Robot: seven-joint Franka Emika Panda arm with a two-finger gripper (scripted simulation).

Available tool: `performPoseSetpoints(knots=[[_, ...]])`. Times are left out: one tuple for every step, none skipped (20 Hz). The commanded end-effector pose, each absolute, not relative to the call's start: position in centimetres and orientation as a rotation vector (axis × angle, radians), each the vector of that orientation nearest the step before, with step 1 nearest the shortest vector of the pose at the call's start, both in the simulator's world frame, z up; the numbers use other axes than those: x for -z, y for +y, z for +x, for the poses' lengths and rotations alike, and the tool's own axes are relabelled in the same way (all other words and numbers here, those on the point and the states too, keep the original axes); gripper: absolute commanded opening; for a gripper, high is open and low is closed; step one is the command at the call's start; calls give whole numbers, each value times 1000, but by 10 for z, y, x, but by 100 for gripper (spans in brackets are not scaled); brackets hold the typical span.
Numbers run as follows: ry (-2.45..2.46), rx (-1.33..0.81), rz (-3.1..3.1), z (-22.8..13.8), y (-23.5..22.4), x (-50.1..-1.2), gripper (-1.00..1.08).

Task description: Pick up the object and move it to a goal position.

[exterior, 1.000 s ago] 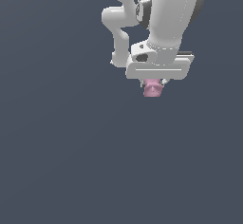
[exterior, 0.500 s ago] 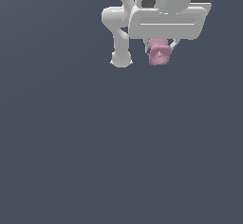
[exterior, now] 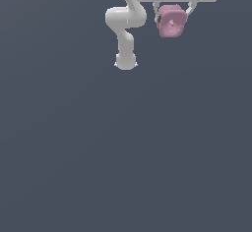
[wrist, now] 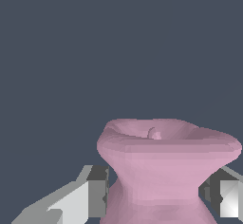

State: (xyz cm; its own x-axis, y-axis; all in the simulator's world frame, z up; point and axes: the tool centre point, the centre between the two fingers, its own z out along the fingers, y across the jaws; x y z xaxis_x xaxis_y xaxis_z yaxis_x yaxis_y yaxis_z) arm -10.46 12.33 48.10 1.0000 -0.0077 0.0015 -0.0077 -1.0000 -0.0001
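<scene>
Rising toward the exterior view's top edge, the tool (exterior: 172, 14) is carrying the object (exterior: 171, 20) higher and rightward than before, its fingers (wrist: 97, 192) clamping the narrow waist.

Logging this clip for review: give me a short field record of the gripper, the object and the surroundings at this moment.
object: pale pink spool-shaped piece, narrow waist, flared ends
gripper: shut on the spool's waist, one finger on each side
object support: held by the fingers only, nothing seen under it
arm: white, partly cut off at the exterior view's top edge
background: plain dark grey
</scene>
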Motion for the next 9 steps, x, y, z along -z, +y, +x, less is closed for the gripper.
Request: performPoseSetpoints(knots=[[12,0,-3142,-109,124,-493,-100],[12,0,-3142,-110,124,-497,-100],[12,0,-3142,-110,124,-500,-100],[12,0,-3142,-111,125,-502,-100],[12,0,-3142,-111,125,-505,-100],[12,0,-3142,-112,125,-506,-100],[12,0,-3142,-112,125,-507,-100],[12,0,-3142,-112,125,-508,-100],[12,0,-3142,-112,125,-508,-100]])
